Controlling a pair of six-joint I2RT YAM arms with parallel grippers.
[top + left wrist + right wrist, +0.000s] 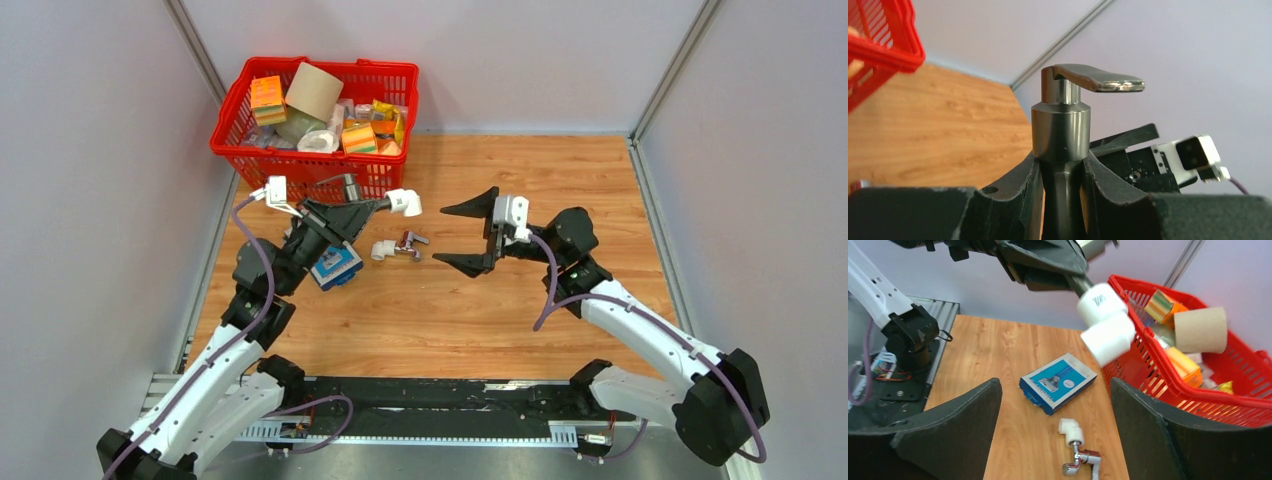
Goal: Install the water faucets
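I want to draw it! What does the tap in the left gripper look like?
The dark grey faucet is smooth metal: a round body topped by a flat handle. A white plastic elbow fitting sits on its other end. The left gripper is shut on its body, holding it in the air over the wooden table, by the red basket.

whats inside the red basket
In the basket: a cardboard roll, an orange box, a yellow packet and some wrapped items. Anything beneath that top layer is covered.
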